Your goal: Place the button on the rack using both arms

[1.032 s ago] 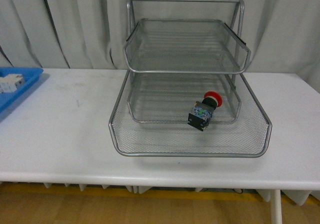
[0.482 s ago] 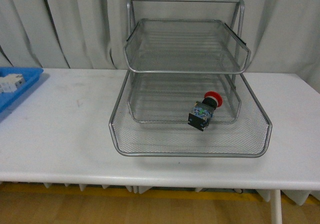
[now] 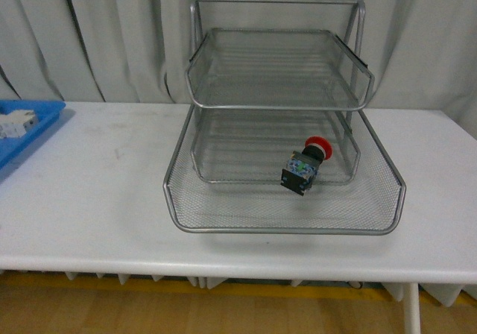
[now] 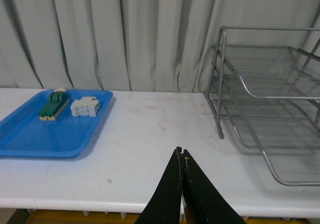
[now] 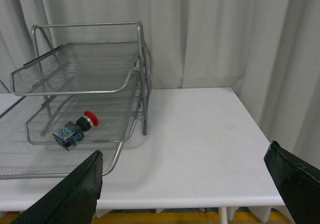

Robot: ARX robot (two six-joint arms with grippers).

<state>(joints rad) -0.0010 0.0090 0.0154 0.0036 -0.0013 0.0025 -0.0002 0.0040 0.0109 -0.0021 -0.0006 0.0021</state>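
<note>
1. The left gripper [image 4: 181, 153] hovers above the near edge of the white table [image 4: 145, 134]. Its two black fingers are pressed tip to tip with nothing between them.
2. The right gripper [image 5: 185, 151] is spread wide and holds nothing. One finger [image 5: 75, 191] shows at each lower corner of its wrist view, over the table's right end.
3. Neither arm shows in the front view, and both grippers are well apart from the button [image 3: 304, 165].
4. The button lies tilted inside the rack [image 3: 283, 229], right of the middle. Its red mushroom cap points up and toward the back. Its black, blue-green base sits on the mesh of the lower tier.
5. From the right wrist the button [image 5: 75, 127] shows the same lie.
6. The silver two-tier rack stands upright at the middle of the table [image 3: 89, 200], against a grey curtain [image 3: 112, 36].
7. A flat blue tray [image 4: 30, 144] lies at the table's left end, well apart from the rack [image 4: 220, 84].
8. On the tray a green-and-cream switch block [image 4: 53, 104] and a white circuit breaker [image 4: 85, 106] sit just beside each other.
</note>
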